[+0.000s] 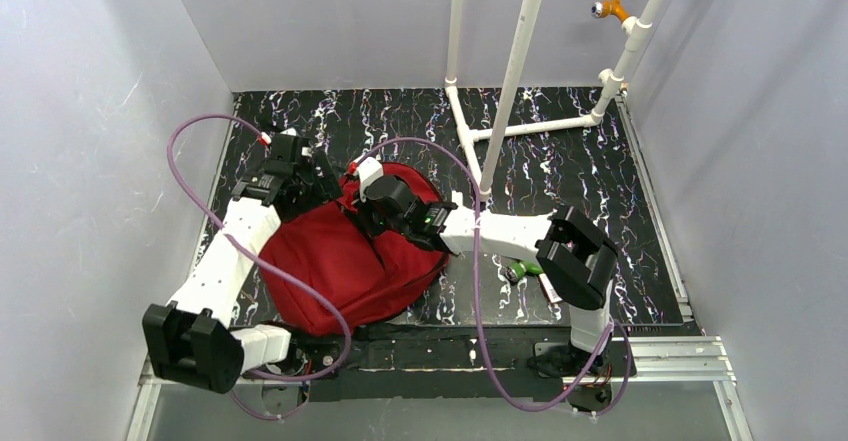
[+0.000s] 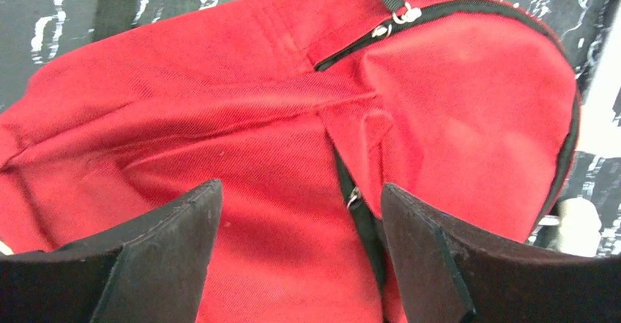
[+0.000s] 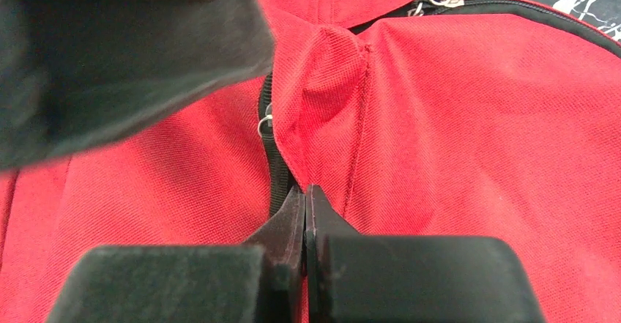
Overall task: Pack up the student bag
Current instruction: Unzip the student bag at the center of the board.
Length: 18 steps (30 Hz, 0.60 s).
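student bag [image 1: 325, 261]: I see it lying flat on the dark marbled surface [image 1: 580, 161], near-left.
left end effector [image 2: 300, 191]: spread, above the red fabric.
right end effector [image 3: 305, 191]: pressed together at the bag's zipper [image 3: 272, 165]; what it pinches, I cannot tell.
far: white pipe frame [image 1: 520, 126].

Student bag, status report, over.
Left tool open over student bag. Right tool shut, pinching its fabric beside the zipper. No obstruction visible.

Left fingers [image 2: 176, 242] spread apart; right fingers [image 3: 289, 224] pressed together.
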Each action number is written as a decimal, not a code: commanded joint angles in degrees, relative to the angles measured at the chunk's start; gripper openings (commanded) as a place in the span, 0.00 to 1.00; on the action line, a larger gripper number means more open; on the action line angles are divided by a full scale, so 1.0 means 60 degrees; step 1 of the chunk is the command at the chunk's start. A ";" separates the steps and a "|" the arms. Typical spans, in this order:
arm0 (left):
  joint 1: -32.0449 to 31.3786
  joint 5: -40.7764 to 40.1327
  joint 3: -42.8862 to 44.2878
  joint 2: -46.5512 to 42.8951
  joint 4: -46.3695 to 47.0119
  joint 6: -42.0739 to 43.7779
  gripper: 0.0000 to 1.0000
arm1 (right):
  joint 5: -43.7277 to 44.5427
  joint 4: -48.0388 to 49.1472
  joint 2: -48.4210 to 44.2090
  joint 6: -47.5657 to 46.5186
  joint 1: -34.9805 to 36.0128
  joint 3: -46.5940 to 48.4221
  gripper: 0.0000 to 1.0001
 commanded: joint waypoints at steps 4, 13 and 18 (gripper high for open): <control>0.0821 0.3118 0.0510 0.1464 0.0870 0.0215 0.67 | -0.0561 0.1001 -0.0739 -0.0121 0.0029 -0.0349 0.01; 0.0986 0.4772 0.0193 0.2373 0.1853 0.1422 0.25 | -0.0109 0.0052 -0.1029 -0.0393 0.0062 0.0139 0.04; 0.1083 0.5379 0.0229 0.2416 0.1864 0.1676 0.00 | 0.0140 -0.0275 -0.1284 -0.0228 0.0496 0.0404 0.14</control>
